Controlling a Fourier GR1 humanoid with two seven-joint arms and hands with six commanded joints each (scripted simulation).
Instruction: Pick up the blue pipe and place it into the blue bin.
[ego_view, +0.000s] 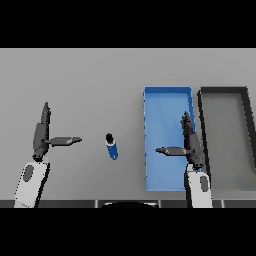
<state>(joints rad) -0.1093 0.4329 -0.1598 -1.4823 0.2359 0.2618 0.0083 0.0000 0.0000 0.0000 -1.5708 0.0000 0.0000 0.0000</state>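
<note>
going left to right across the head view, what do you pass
left robot hand → blue pipe → blue bin → grey bin. The right robot hand overlaps the blue bin's right side, so I leave it out of the order.

Dark grey bin (226, 95) at the far right of the grey worktop (90, 85), long side vertical.
</note>
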